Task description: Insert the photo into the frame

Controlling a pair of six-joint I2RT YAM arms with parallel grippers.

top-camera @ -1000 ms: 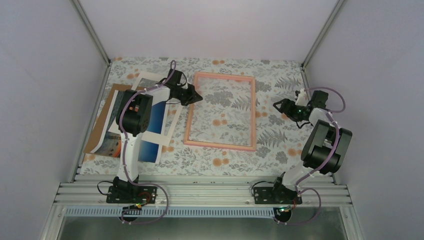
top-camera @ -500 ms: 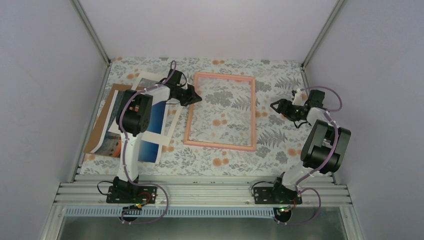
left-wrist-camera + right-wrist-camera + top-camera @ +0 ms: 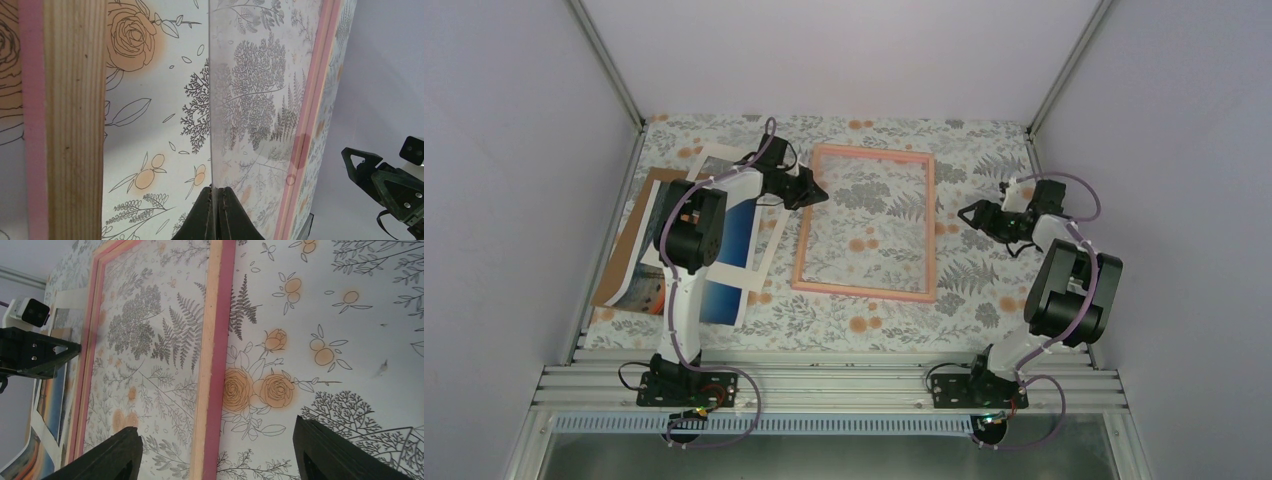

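white floral cloth between lilac walls, pink frame on it; left tool pinching clear pane, right tool spread

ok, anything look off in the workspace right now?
Yes. The left gripper pinches a clear pane edge-on by the frame, so the glazing seems out of its seat. The photo, mat and backing board lie in a skewed, overlapping pile at left.

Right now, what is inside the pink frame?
Only the flowered tablecloth shows inside the frame; the photo is not there. The left gripper covers a small part at its left rim.
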